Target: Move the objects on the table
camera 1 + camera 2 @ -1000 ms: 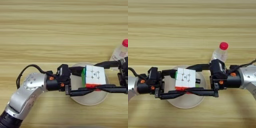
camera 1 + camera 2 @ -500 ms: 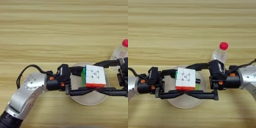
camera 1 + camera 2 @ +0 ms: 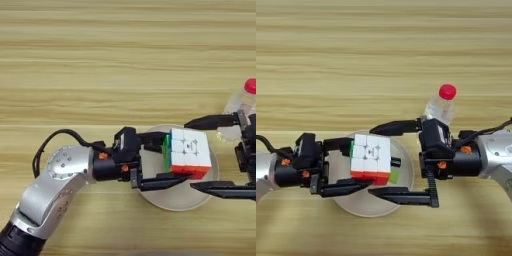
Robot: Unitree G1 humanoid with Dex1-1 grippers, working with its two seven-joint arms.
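One tabletop (image 3: 100, 60) of light-brown wood with horizontal grain is seen filling both views. Two arms are counted, reaching in from the two sides toward the middle. The left hand (image 3: 157, 162) is held over the left part of the plate, its two black fingers set apart above and below the left side of the cube; the cube is pinched by them. The right hand (image 3: 388, 162) is spread wide, one finger lying above the cube toward the bottle and the other below it over the plate's near rim, with the cube between them.

One round off-white plate (image 3: 406, 187) is seen under the cube. One puzzle cube (image 3: 371, 159) is counted, shown over the plate with its white face up and red and green on its sides. One clear bottle (image 3: 440, 106) with a red cap is seen lying on its side just beyond the right hand.
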